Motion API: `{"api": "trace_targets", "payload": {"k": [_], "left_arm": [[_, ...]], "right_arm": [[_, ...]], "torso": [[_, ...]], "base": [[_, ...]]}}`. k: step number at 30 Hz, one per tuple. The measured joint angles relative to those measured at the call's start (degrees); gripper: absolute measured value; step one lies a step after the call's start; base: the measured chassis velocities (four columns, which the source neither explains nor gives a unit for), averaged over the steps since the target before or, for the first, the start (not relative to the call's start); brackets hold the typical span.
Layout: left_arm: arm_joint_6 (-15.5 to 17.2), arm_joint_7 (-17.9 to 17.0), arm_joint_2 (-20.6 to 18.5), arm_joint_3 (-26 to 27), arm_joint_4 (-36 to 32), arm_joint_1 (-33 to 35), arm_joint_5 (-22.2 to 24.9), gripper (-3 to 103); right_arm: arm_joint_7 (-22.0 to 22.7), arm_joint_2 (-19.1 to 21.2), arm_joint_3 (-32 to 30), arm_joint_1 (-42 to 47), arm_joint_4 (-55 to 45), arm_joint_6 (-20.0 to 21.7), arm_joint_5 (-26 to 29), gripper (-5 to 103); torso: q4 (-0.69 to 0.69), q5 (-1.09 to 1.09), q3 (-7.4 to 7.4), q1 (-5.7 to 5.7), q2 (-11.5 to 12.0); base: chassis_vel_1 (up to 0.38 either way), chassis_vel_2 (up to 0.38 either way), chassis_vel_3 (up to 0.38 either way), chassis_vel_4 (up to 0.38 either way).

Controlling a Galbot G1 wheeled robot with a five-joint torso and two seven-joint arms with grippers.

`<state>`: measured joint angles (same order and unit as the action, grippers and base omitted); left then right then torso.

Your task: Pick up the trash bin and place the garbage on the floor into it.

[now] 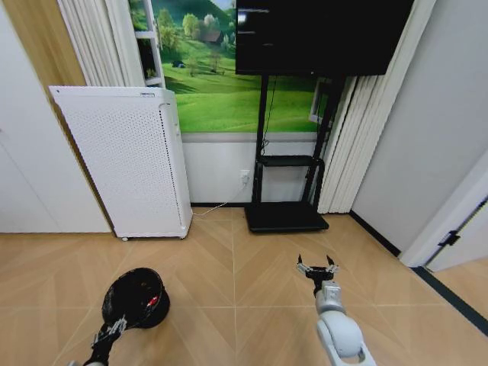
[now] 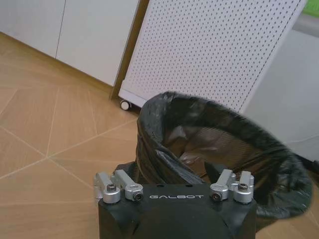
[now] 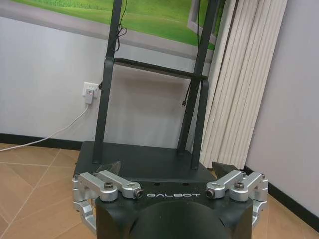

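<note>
The black trash bin (image 1: 136, 297), lined with a black bag, sits tilted at the lower left of the head view, its mouth turned towards me. My left gripper (image 1: 114, 326) is opening at its near rim. In the left wrist view the bin (image 2: 214, 134) sits right in front of the left gripper (image 2: 174, 172), its lined inside dark. A small red bit of garbage (image 1: 155, 300) shows inside the mouth. My right gripper (image 1: 316, 267) hovers open over bare floor in the middle, holding nothing. The right wrist view shows the right gripper (image 3: 167, 169) facing the TV stand.
A white perforated floor unit on castors (image 1: 130, 160) stands against the wall at the left. A black TV stand (image 1: 284, 215) with a flat base stands at centre, a white cable (image 1: 217, 206) running beside it. Walls and a door frame (image 1: 450, 221) close the right side.
</note>
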<state>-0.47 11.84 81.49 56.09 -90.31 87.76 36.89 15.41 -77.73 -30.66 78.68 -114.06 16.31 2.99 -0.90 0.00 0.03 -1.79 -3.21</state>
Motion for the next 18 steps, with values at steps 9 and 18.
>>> {"api": "trace_targets", "payload": {"k": [9, 18], "left_arm": [[0.19, 0.0, -0.37, -0.34, -0.43, 0.06, -0.03, 100], [-1.99, 0.0, -1.13, -0.31, -3.2, -2.81, -6.29, 100]], "right_arm": [[-0.2, -0.16, -0.42, 1.55, -0.7, -0.03, -0.04, 100], [-0.1, -0.71, -0.71, 2.47, -1.19, -0.22, -0.06, 100]], "torso": [[0.0, 0.0, 0.0, 0.0, 0.0], [0.0, 0.0, 0.0, 0.0, 0.0]], "base": [[0.0, 0.0, 0.0, 0.0], [0.0, 0.0, 0.0, 0.0]]}}
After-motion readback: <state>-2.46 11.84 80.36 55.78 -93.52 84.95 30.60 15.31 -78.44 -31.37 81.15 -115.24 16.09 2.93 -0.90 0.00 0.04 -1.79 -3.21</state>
